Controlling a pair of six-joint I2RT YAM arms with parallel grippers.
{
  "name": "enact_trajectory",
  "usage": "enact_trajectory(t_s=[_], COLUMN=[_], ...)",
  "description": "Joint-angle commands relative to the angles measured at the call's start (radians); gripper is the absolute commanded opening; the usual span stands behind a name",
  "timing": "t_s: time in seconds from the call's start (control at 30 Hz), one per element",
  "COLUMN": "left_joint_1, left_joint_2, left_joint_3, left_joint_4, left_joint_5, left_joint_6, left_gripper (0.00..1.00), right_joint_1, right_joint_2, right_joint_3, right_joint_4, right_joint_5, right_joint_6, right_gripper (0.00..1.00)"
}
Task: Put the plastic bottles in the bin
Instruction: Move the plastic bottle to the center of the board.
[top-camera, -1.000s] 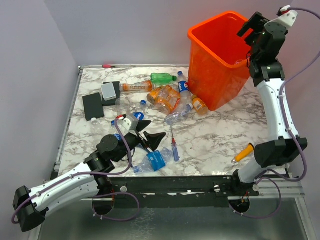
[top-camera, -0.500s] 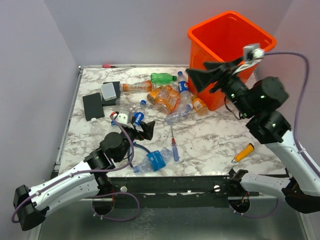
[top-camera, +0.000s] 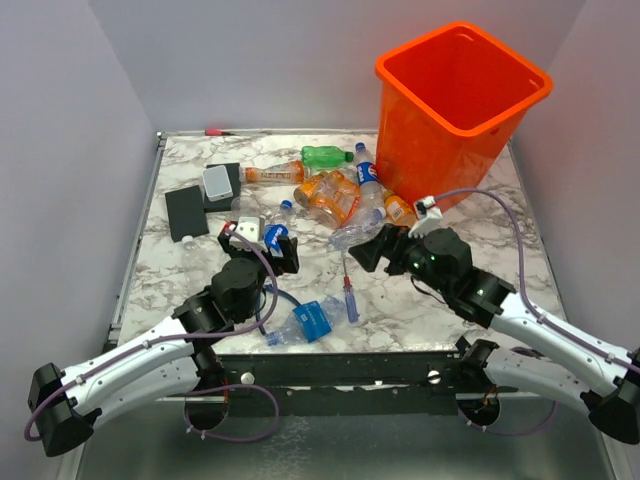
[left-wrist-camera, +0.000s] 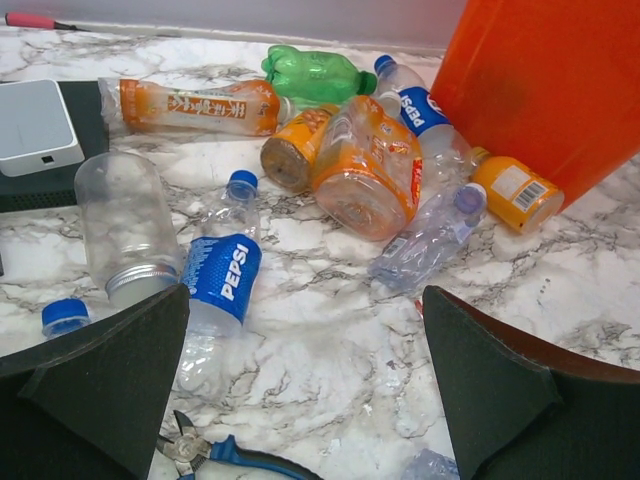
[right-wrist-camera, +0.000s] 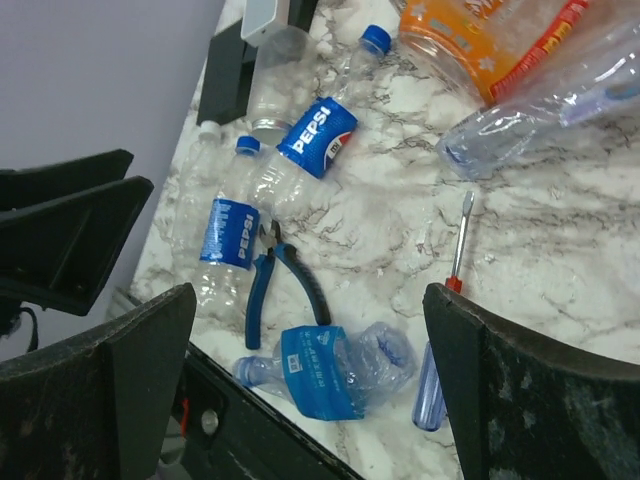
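Many bottles (top-camera: 335, 195) lie on table (top-camera: 175, 165); bin (top-camera: 440, 150) far right, contents unseen. Left gripper (left-wrist-camera: 305, 305), right gripper (right-wrist-camera: 305, 300) wide open, empty.

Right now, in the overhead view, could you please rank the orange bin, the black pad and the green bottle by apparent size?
Largest to smallest:
1. orange bin, by far
2. black pad
3. green bottle, narrower than the pad

We count one orange bin (top-camera: 432, 160), one pair of pliers (right-wrist-camera: 285, 275) and one screwdriver (top-camera: 349, 298). We make out at least eleven plastic bottles (top-camera: 325, 156).
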Motion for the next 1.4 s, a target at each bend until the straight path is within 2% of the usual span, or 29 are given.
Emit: enact_trajectory(t_s=[0.0, 0.13, 0.33, 0.43, 0.73, 0.97, 1.07, 1.2, 1.37], left_joint_1=[-0.002, -0.002, 0.001, 0.005, 0.003, -0.027, -0.079, -0.183, -0.224], left_joint_2=[0.030, 0.105, 0.378, 0.490, 0.543, 0.452, 0.448, 0.453, 0.509], left_joint_3=[0.025, 0.054, 0.177, 0.191, 0.197, 0.211, 0.213, 0.204, 0.216], left_joint_4=[-0.043, -0.075, -0.242, -0.255, -0.279, -0.503, -0.576, -0.578, -0.540], left_joint_5=[-0.011, 0.147, 0.238, 0.317, 0.556, 0.538, 0.516, 0.447, 0.455], left_joint_6=[-0.054, -0.065, -0.107, -0.155, -0.204, -0.197, -0.180, -0.163, -0.108], left_gripper=[0.99, 0.99, 0.99, 0.99, 0.96, 0.99, 0.99, 0.99, 0.99], right_joint_1=[0.001, 0.000, 0.000, 0.000, 0.000, 0.001, 0.000, 0.000, 0.000], right_joint_2=[-0.147, -0.214, -0.260, -0.277, -0.223, -0.214, -0.209, -0.195, -0.194], right_joint_3=[-0.160, -0.241, -0.297, -0.330, -0.364, -0.383, -0.396, -0.397, -0.385], right_joint_4=[0.143, 0.133, -0.014, -0.046, -0.067, -0.062, -0.049, -0.037, -0.053], right_joint_5=[0.127, 0.121, 0.188, 0.220, 0.199, 0.174, 0.169, 0.162, 0.147], right_joint_6=[0.228, 0.173, 0.133, 0.140, 0.161, 0.156, 0.154, 0.152, 0.154], right_gripper=[1.00, 1.00, 1.00, 0.99, 0.98, 0.97, 0.97, 0.97, 0.97])
